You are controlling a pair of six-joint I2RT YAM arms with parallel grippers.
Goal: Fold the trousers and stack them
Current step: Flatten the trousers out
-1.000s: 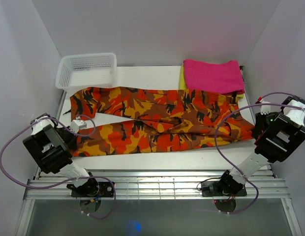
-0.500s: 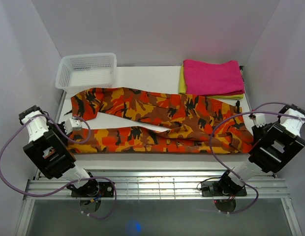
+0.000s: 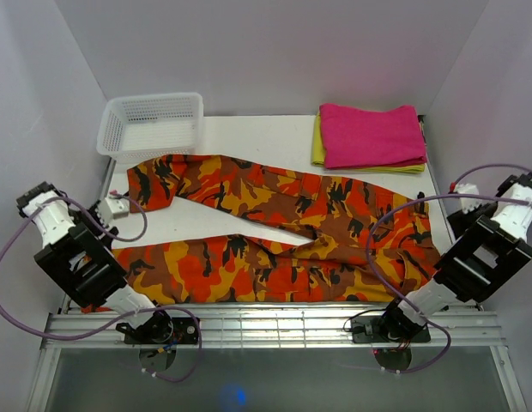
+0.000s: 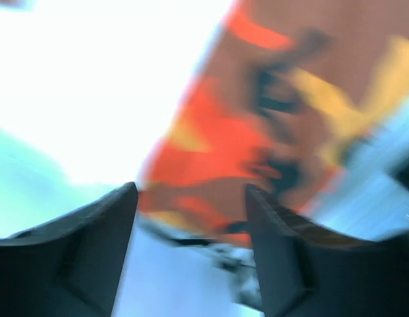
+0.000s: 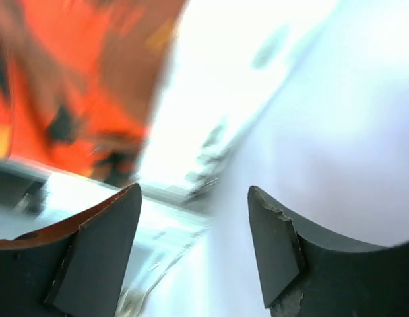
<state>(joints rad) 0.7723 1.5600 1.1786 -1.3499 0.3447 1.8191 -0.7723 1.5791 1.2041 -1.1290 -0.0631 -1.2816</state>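
The trousers (image 3: 283, 232), camouflage in orange, red, yellow and black, lie flat across the table with the waist at the right and the two legs spread in a V toward the left. The near leg reaches the table's front edge. My left gripper (image 3: 111, 210) hangs off the left ends of the legs, open and empty; in the left wrist view its fingers (image 4: 191, 191) stand apart with the blurred trousers (image 4: 257, 132) beyond them. My right gripper (image 3: 457, 199) is beside the waist, open and empty (image 5: 194, 191), with the trousers (image 5: 72, 86) at the upper left.
A white mesh basket (image 3: 150, 124) stands at the back left, touching the far leg's end. A folded magenta-pink cloth (image 3: 373, 133) lies on a folded yellow cloth (image 3: 317, 142) at the back right. A metal rail (image 3: 266, 322) runs along the front edge.
Both grippers pulled the near leg and waist toward the front edge, then opened and let go. The legs now lie spread apart, and both arms have backed outward.
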